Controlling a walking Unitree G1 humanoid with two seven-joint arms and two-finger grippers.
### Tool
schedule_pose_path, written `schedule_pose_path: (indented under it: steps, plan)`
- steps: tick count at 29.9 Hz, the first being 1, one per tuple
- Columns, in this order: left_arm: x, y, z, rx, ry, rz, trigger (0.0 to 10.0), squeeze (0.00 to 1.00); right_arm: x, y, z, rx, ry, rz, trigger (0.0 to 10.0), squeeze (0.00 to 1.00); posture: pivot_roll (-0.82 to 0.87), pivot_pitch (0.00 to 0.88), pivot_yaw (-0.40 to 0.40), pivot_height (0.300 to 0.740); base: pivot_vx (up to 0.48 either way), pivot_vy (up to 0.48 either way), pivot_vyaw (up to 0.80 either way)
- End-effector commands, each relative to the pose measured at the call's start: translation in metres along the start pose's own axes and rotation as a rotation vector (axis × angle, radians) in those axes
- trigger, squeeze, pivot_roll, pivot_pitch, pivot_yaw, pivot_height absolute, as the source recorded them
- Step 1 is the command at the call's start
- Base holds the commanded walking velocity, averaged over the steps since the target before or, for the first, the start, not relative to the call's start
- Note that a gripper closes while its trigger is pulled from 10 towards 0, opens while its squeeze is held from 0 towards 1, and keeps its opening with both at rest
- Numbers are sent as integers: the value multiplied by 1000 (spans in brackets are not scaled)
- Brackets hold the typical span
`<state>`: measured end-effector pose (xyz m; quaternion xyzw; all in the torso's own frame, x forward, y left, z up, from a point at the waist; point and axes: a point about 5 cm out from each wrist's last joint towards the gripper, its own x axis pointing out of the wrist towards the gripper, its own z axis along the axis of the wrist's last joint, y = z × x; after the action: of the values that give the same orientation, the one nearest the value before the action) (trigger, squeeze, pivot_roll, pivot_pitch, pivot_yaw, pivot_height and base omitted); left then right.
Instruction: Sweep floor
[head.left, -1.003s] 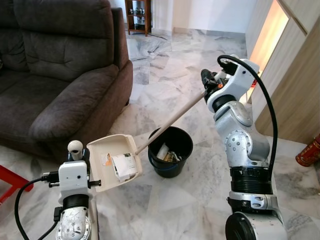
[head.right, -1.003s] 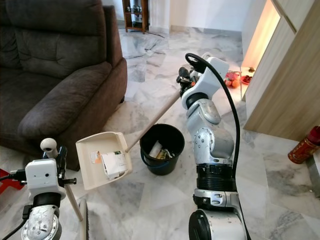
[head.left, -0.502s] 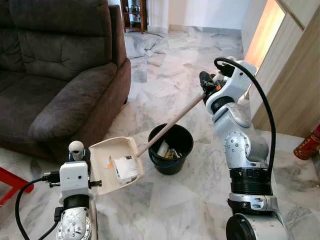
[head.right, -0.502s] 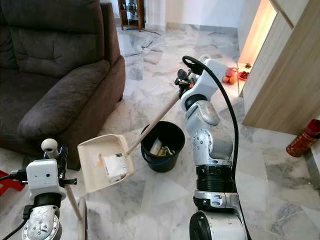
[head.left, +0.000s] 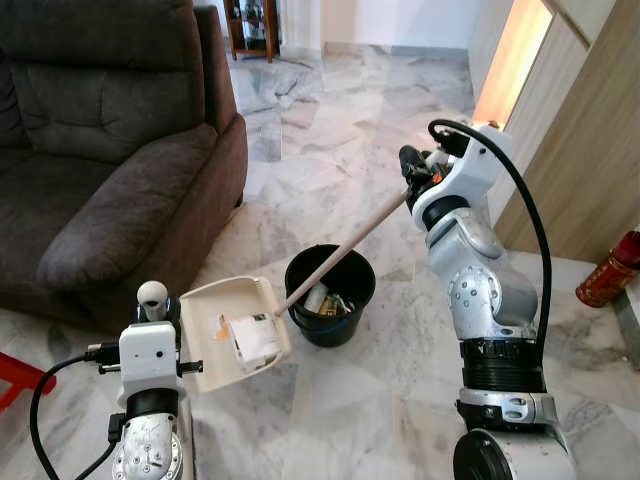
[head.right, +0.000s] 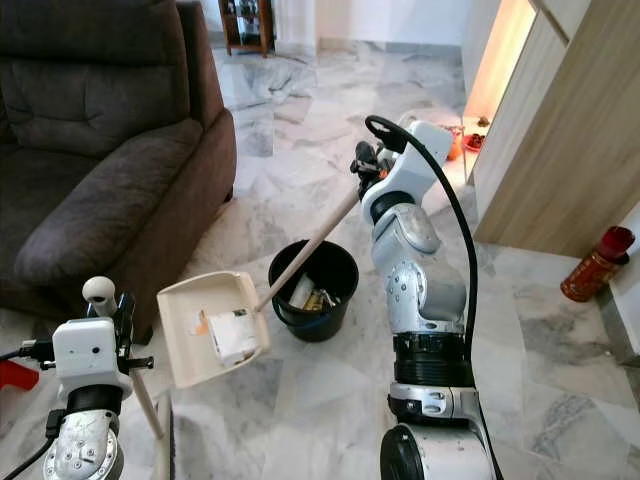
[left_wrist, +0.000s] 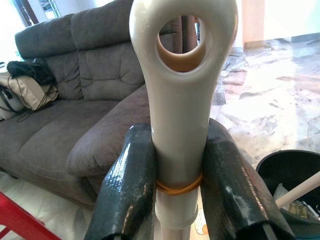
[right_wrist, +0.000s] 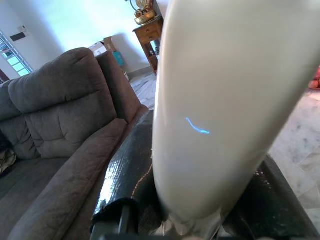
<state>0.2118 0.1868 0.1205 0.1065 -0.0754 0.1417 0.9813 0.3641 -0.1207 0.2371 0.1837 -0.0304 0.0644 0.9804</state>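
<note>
Right gripper (head.left: 412, 172) fingers clamp dustpan (head.left: 235, 333) handle; left wrist view: left gripper (left_wrist: 182, 187) fingers clamp broom handle (left_wrist: 182, 95).

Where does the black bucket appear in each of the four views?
Left eye view: black bucket centre, right of the dustpan.
Right eye view: bucket centre, beside the dustpan.
Left wrist view: rim at one corner.
Right wrist view: not in it.
Shared landmark: grey sofa.

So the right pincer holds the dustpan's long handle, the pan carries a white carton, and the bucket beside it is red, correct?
Not quite: the bucket is black, as the left eye view shows. The right pincer does hold the dustpan by its long handle, and a white carton lies in the pan.
</note>
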Motion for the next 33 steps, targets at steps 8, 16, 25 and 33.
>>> schedule_pose_path:
  steps: [8,16,25,33]
  plan:
    - [1,5,5,33,-30,27,10000,0,0,13,16,49,-85,70,10000,0,-142,62,54,740,0,0,-100]
    - [1,6,5,34,-33,31,10000,0,-1,14,18,55,-107,78,10000,0,-141,62,54,740,0,0,-300]
    - [1,6,5,37,-37,35,10000,0,-1,14,17,58,-110,82,10000,0,-140,60,54,740,216,0,0]
    - [2,8,8,44,-48,46,10000,0,-1,15,17,59,-112,86,10000,0,-140,58,53,740,335,0,0]
